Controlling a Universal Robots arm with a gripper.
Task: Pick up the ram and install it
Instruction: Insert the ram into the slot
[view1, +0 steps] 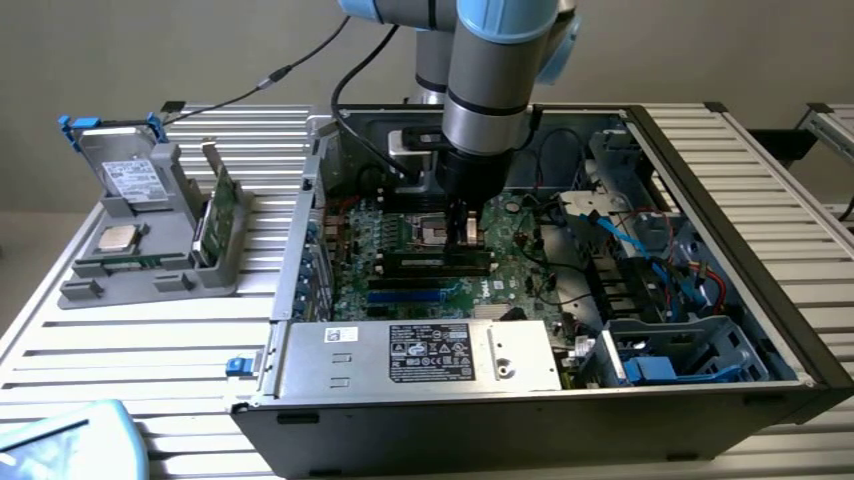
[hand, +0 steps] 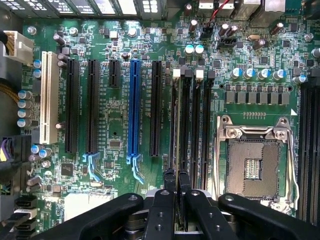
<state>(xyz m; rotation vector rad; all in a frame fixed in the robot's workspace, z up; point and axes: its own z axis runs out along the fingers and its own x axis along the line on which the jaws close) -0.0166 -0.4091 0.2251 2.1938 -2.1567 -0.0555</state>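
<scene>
Gripper (hand: 177, 181) is nearly closed, its two fingertips pinching the ram (hand: 174, 125), which I see edge-on as a thin green line. That stick runs along the memory slot farthest from the CPU socket (hand: 252, 167), on the socket's expansion-slot side. The fingers cover its near end, and I cannot tell whether it is seated. On the exterior view it reads as a dark bar just beside the socket, inside the open computer case (view1: 747, 250), with the wrist hiding the grip.
</scene>
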